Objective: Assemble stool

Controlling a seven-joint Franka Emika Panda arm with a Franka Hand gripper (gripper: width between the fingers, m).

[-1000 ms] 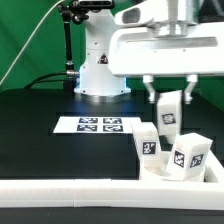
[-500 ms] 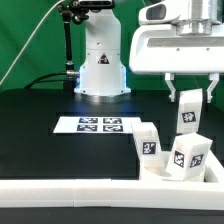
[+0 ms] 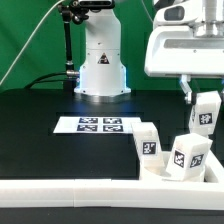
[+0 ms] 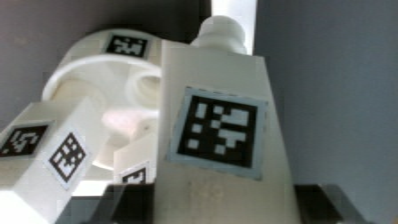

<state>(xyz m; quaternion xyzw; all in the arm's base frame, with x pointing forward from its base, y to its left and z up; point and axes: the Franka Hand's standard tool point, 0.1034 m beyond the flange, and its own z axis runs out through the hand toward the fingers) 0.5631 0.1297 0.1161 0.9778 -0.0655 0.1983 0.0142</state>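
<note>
- One stool leg point(image 3: 207, 113) hangs off the black tabletop point(image 3: 40, 135) at the exterior view's right. It is about upright, and its square tag faces that camera.
- The tool point(image 3: 204, 98) is clamped on this leg near its upper end, with a finger point(image 3: 186, 91) pressed against the leg's side.
- In the wrist view the same leg fills the middle of the picture, its tag plain to read.
- The round seat point(image 4: 98, 75) lies beyond the leg in the wrist view and carries a tag of its own.
- The two other legs point(image 3: 148, 140) stand below the held one and to the exterior view's left. They are close together and may be resting on the seat; I cannot tell.
- The white rail point(image 3: 60, 188) runs along the near edge, just in front of them.
- The marker board point(image 3: 98, 124) lies flat farther back, in front of the arm's base point(image 3: 100, 70).
</note>
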